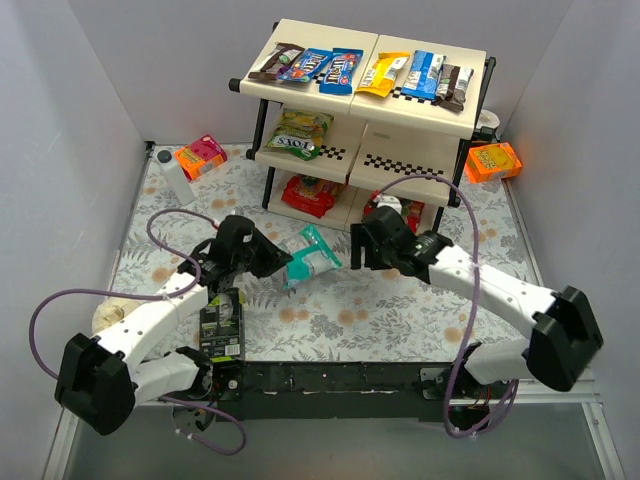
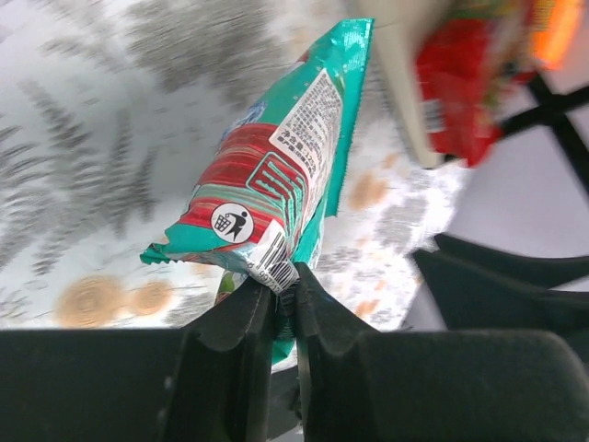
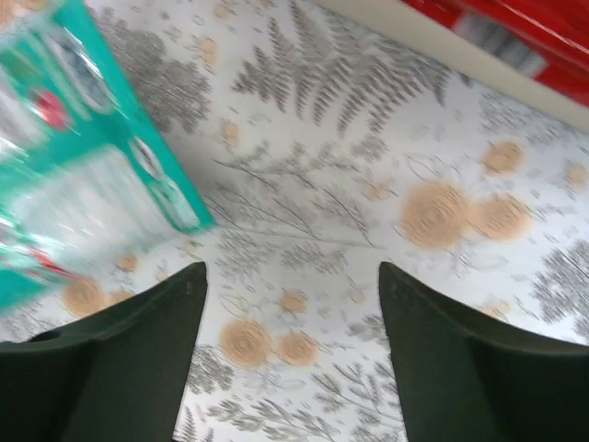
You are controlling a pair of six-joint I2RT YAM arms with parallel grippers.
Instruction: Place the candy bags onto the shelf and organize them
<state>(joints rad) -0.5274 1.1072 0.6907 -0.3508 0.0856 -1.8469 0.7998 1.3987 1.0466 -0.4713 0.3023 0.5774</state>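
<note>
My left gripper (image 1: 285, 262) is shut on the corner of a teal candy bag (image 1: 310, 254) and holds it above the floral table, in front of the shelf (image 1: 300, 98). In the left wrist view the bag (image 2: 271, 175) rises from my closed fingers (image 2: 283, 285). My right gripper (image 1: 356, 246) is open and empty just right of the bag; its view shows the bag (image 3: 83, 157) at the upper left. The shelf's top tier holds several blue, brown and yellow bags (image 1: 340, 70). A green-yellow Fox's bag (image 1: 298, 135) lies on the middle tier and red bags (image 1: 310, 195) on the bottom.
Orange boxes stand at the back left (image 1: 200, 157) and right of the shelf (image 1: 494, 161). A black-and-green carton (image 1: 222, 330) stands by the left arm. A white bottle (image 1: 174, 178) is at the left. Grey walls close in on both sides.
</note>
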